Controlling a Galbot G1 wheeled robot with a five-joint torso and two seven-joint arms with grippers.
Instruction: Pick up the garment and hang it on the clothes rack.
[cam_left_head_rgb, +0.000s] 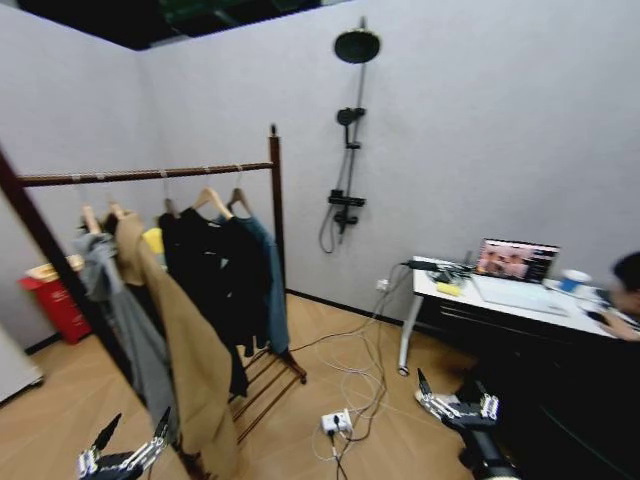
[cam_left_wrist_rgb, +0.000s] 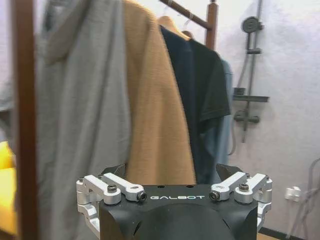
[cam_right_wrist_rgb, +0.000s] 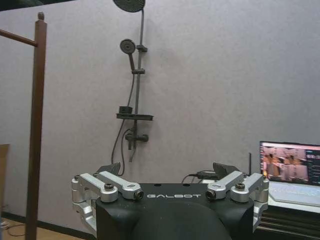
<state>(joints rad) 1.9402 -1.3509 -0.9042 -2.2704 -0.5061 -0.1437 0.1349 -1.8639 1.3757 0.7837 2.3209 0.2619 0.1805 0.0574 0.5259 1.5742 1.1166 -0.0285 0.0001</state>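
Garment (cam_left_head_rgb: 268, 270) racked, beyond left hand (cam_left_head_rgb: 128, 442)

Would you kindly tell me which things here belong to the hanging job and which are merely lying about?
Job:
teal garment, hanging at the bar's right end
rack
left gripper, open, low beside the clothes
right gripper, open, low near the desk

Lying about:
grey hoodie
tan coat
black garment
shower stand
laptop
power strip
red bin

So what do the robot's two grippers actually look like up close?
Both match. The left gripper and the right gripper each have a matte black body printed with white GALBOT lettering, silver machined metal linkage arms fixed with dark bolts on either side, and dark, pointed black fingers at the ends.
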